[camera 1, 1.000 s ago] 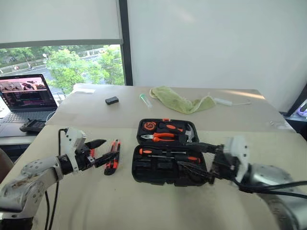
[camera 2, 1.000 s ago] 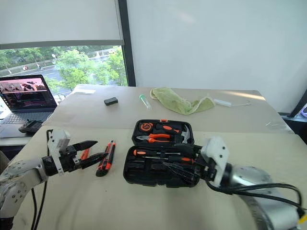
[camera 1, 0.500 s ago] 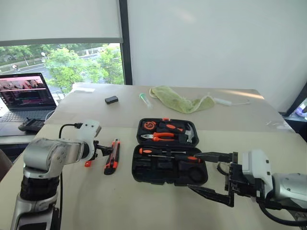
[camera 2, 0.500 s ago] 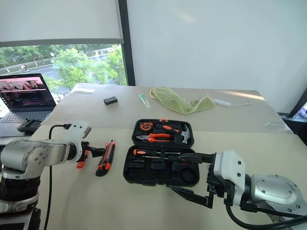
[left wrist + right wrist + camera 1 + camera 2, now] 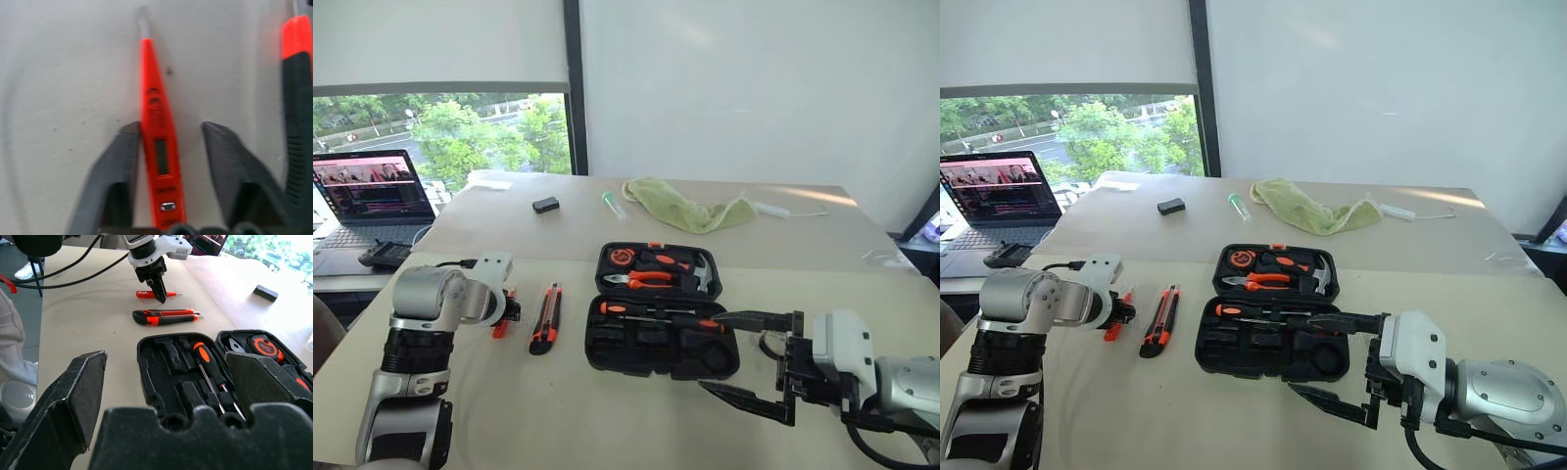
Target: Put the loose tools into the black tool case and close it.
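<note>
The small orange screwdriver (image 5: 157, 147) lies flat on the table (image 5: 607, 411), left of the utility knife (image 5: 545, 318) and the open black tool case (image 5: 661, 328). The left gripper (image 5: 168, 147) points down with its 2 fingers astride the handle, partly closed, one finger touching, the screwdriver's length running between them. The right gripper (image 5: 749, 362) hangs wide open and empty beside the case, farther off.
</note>
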